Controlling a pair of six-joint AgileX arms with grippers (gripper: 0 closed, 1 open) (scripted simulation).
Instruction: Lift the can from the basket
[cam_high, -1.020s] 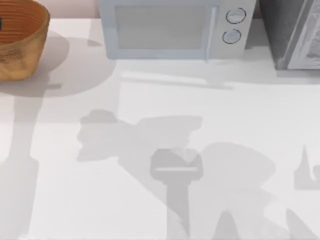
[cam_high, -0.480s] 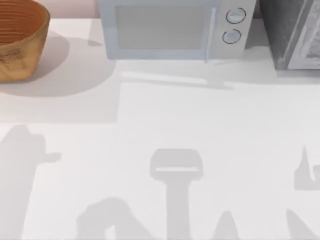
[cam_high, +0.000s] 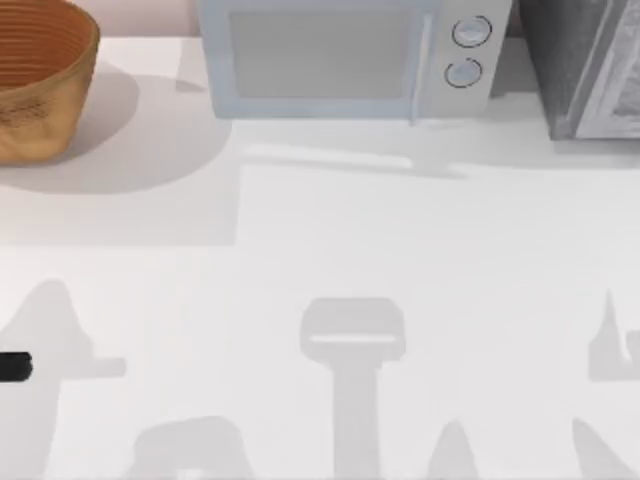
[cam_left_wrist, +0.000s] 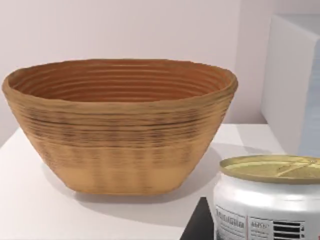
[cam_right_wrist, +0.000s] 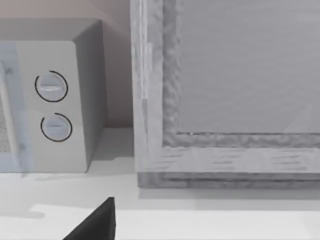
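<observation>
Orange-brown wicker comes first in the top view: the basket (cam_high: 40, 80) sits at the desk's (cam_high: 330, 250) ten o'clock corner, its ribbed rings showing inside. A pale microwave (cam_high: 340, 60) stands at twelve o'clock, and a grey speckled cabinet (cam_high: 590, 70) at about one to two o'clock. At the nine o'clock edge, slightly low, a small black piece of my left tool (cam_high: 14, 367) pokes into the picture.

From the left wrist view, the basket stands upright on the desk with its mouth open to the ceiling. The can (cam_left_wrist: 267, 200) is outside the basket, apart from it and much nearer to the camera. It is upright, long axis vertical, with the tan-gold lid facing up. The lid has a raised rim and faint creases across it. The side is glossy white with dark lettering and a black barcode panel. A dark part of the left tool lies just beside the can's wall, low down. I cannot tell whether that tool is clenched on the can or released.

From the right wrist view, I see the microwave's end with two round dials (cam_right_wrist: 52, 107), one above the other, and the grey cabinet just beside it. A dark wedge of my right tool (cam_right_wrist: 95, 222) hangs above the desk in front of them. Its state I cannot tell either.
</observation>
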